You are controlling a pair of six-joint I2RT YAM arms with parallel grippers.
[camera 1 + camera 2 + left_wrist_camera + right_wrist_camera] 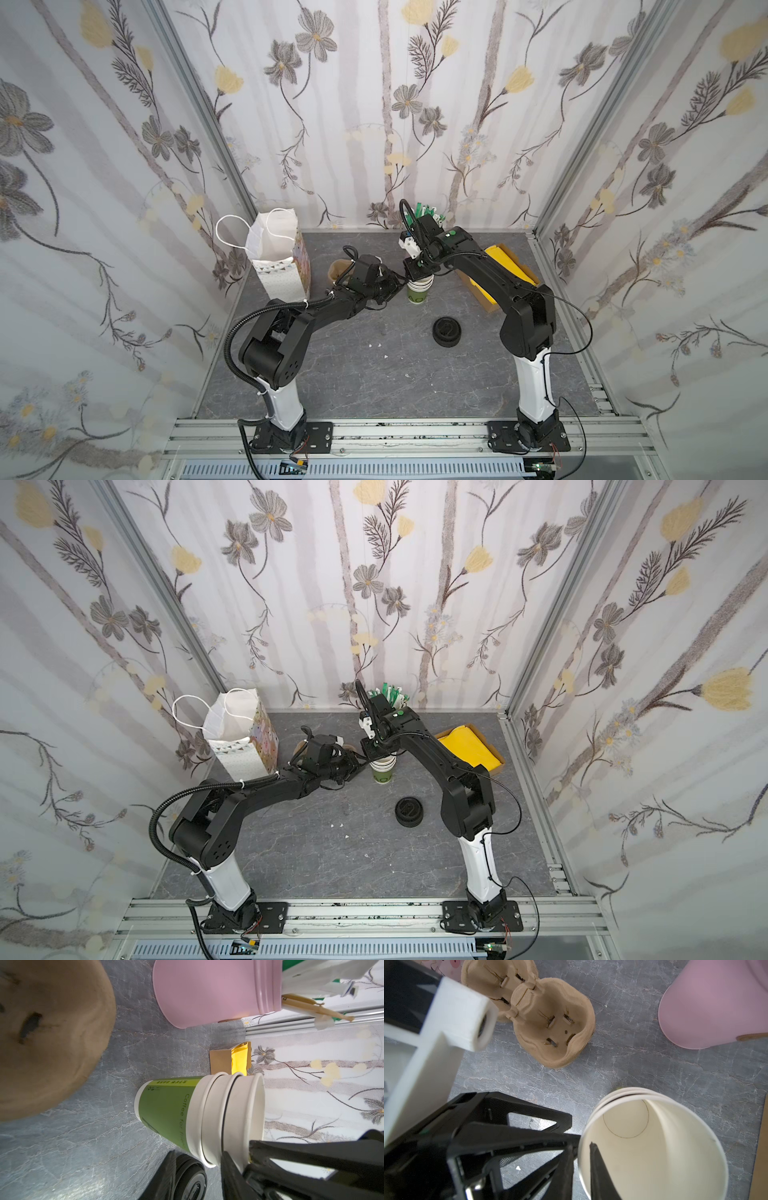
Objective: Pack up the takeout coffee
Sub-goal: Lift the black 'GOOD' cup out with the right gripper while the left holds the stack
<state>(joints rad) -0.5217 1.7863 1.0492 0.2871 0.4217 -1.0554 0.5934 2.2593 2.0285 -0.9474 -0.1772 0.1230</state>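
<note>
No lidded takeout coffee is in view. A stack of lidless paper cups (pixel 419 291) (pixel 383 771) stands mid-table, its bottom cup green (pixel 166 1109). My right gripper (pixel 581 1145) reaches down from above and is shut on the rim of the top cup (pixel 654 1147), one finger inside the cream wall and one outside. My left gripper (pixel 199 1153) comes in from the left (pixel 397 286). Its jaws close on the rims of the lower cups, and the upper finger (pixel 230 1167) sits at the groove under the top cup.
Loose black lids (pixel 446 331) (pixel 191 1180) lie in front of the stack. A white handled bag (pixel 282 257) stands at the back left with a brown pulp cup carrier (pixel 550 1028) beside it. A pink holder (pixel 207 991) with stirrers and a box of yellow napkins (pixel 503 270) sit behind and to the right.
</note>
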